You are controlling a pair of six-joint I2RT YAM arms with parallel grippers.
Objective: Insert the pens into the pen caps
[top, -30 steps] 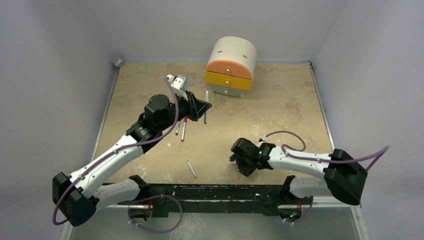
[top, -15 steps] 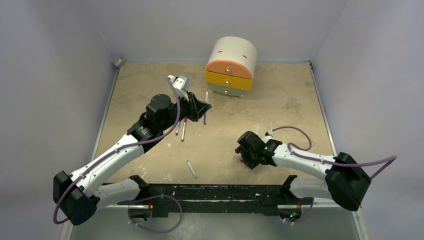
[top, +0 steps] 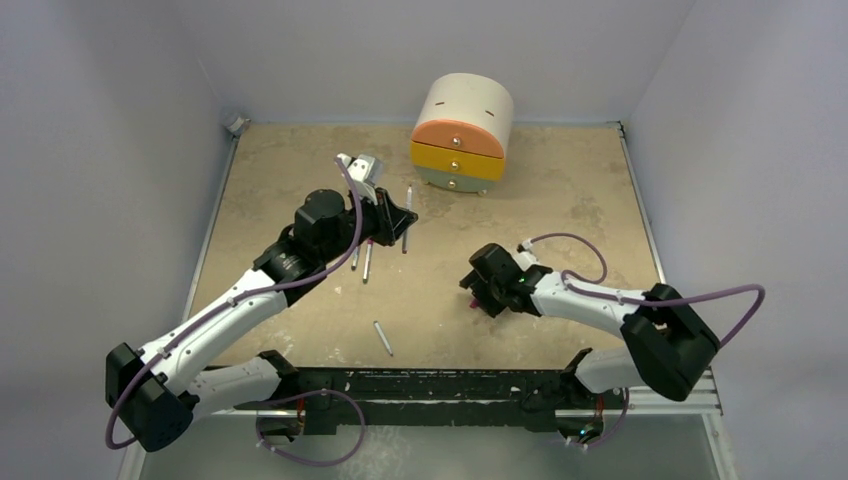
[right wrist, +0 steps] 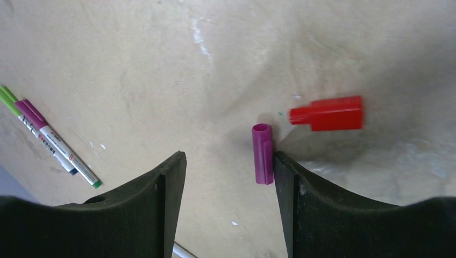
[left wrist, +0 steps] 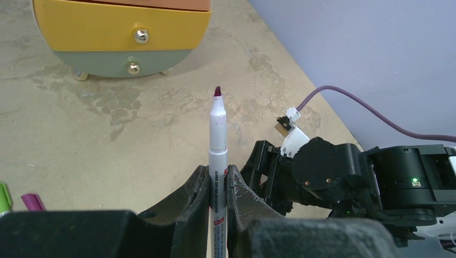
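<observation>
My left gripper (top: 402, 222) is shut on a grey-white pen (top: 408, 213), held above the table near the drawer unit. In the left wrist view the pen (left wrist: 218, 134) sticks out between the gripper's (left wrist: 218, 174) fingers, dark red tip forward. My right gripper (right wrist: 230, 158) stands open, low over the table. A magenta pen cap (right wrist: 263, 154) lies between its fingers, touching the right fingertip (right wrist: 282, 166). A red pen cap (right wrist: 328, 113) lies just beyond it. Two capped pens (right wrist: 48, 137), one green and one magenta, lie side by side at the left. Another pen (top: 383, 338) lies alone near the front edge.
A rounded drawer unit (top: 462, 133) with orange, yellow and green drawers stands at the back middle. The two capped pens (top: 362, 260) lie below the left gripper. The right arm (top: 590, 300) stretches across the front right. Walls close the table on three sides.
The right gripper has swung away from the front edge toward the table's middle and now straddles the magenta cap. The left gripper has shifted slightly with its pen.
</observation>
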